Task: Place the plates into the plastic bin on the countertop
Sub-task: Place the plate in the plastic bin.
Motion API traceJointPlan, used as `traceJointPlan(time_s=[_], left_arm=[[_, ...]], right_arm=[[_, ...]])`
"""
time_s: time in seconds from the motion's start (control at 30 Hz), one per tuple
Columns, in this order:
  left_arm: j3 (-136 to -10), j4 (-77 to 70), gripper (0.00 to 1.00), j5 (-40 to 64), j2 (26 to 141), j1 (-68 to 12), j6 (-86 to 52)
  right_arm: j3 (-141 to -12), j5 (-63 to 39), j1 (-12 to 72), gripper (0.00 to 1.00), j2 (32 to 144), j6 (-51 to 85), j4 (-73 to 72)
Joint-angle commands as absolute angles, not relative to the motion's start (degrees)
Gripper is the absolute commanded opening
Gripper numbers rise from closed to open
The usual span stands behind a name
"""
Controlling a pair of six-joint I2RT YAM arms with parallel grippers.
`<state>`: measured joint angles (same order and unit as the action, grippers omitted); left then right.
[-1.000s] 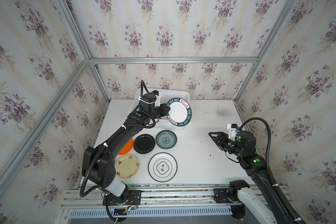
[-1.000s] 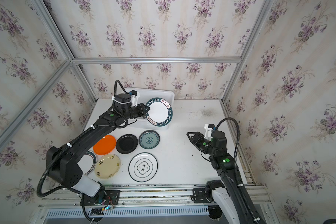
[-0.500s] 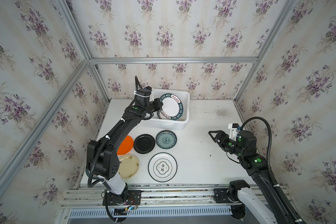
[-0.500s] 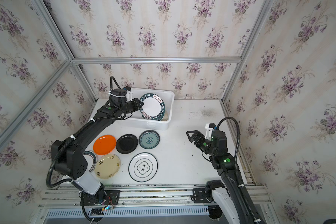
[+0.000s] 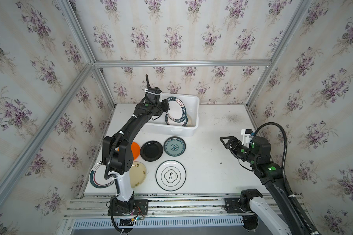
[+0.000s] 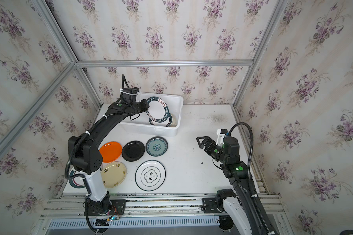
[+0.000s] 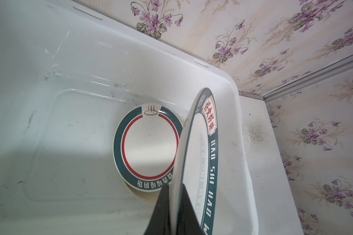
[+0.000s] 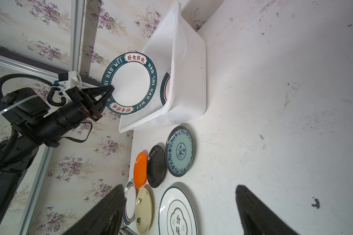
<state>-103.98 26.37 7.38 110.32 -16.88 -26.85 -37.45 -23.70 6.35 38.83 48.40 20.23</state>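
The left gripper [image 5: 165, 106] is clamped on the rim of the teal-rimmed plate [image 5: 176, 109]. It holds the plate on edge, tilted, above the plastic bin [image 5: 171, 131] at upper centre of the top views. A second plate [image 7: 149, 146] lies flat inside the bin, over a cream plate [image 7: 140, 196]. The right gripper [image 5: 224, 142] hangs wide apart and empty above the bare bench [image 5: 208, 122] at right.

Handling, as judged: the plates are stiff, smooth, probably light and slippery. The thin raised rim is the only hold. Lower before release, since a dropped plate may chip or bounce.
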Motion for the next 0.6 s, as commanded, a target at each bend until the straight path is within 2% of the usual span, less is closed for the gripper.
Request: traceJointPlan(time_s=[0.0,0.3,0.57], left_arm=[[-106.5,28.5,0.00,5.1,112.4,-16.9,-24.7],[-108.6,29.5,0.00,7.8,118.4,-16.8,-24.9],[-112.1,30.0,0.00,13.2,123.2,-16.8,-26.0]], right_arm=[[-38.3,-22.9,6.3,0.87,38.5,48.2,20.2],[-37.4,-23.4,6.2,0.87,38.8,49.5,20.0],[-35.0,-28.2,6.2,0.85,40.8,54.4,13.6]])
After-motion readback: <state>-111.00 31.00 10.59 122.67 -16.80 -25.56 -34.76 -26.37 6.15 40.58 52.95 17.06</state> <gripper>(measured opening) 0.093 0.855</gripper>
